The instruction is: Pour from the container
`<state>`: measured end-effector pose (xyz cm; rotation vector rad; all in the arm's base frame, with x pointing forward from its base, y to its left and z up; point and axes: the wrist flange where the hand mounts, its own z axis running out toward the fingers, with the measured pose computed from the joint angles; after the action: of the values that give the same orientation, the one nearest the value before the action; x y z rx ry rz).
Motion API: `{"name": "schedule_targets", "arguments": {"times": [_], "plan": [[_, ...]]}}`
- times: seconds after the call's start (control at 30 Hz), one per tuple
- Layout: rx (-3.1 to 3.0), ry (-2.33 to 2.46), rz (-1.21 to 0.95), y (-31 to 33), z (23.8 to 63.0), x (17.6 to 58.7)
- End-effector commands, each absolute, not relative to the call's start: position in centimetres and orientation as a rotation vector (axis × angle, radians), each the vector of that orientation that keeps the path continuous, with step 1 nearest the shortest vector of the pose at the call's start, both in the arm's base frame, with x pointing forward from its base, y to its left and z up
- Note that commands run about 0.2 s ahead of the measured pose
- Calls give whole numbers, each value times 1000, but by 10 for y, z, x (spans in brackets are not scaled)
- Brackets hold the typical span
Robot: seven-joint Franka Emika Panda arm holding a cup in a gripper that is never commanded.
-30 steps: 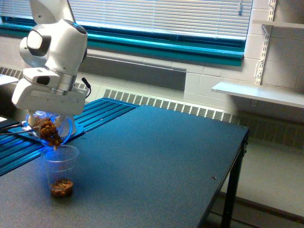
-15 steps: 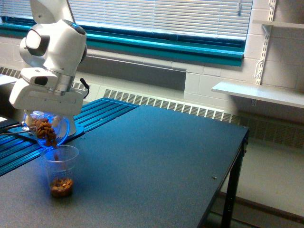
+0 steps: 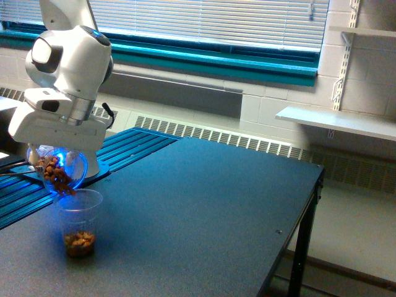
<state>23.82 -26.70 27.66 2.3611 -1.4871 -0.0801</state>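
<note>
Pouring under way.
The gripper (image 3: pixel 57 162) jaws clasped the tilted container (image 3: pixel 59 173), nuts dropping into the cup (image 3: pixel 78 221); next, more tilt.

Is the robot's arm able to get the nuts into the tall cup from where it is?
Probably yes. The gripper holds the container tipped right above the tall cup, with nothing between them.

Most of my table (image 3: pixel 210 204) lies bare toward the exterior view's right, with open room above it. On the exterior view's left, the tall cup (image 3: pixel 78 221) stands directly under the container (image 3: pixel 59 172) I hold tilted. Just behind them, the blue slatted rack (image 3: pixel 133 145) crowds that side.
</note>
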Motion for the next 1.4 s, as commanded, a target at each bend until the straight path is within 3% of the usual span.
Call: {"name": "schedule_targets", "arguments": {"times": [0.03, 1.4], "plan": [[2379, -1448, -93, -266, 277, 244], [2381, -1373, -137, -266, 280, 255]]}}
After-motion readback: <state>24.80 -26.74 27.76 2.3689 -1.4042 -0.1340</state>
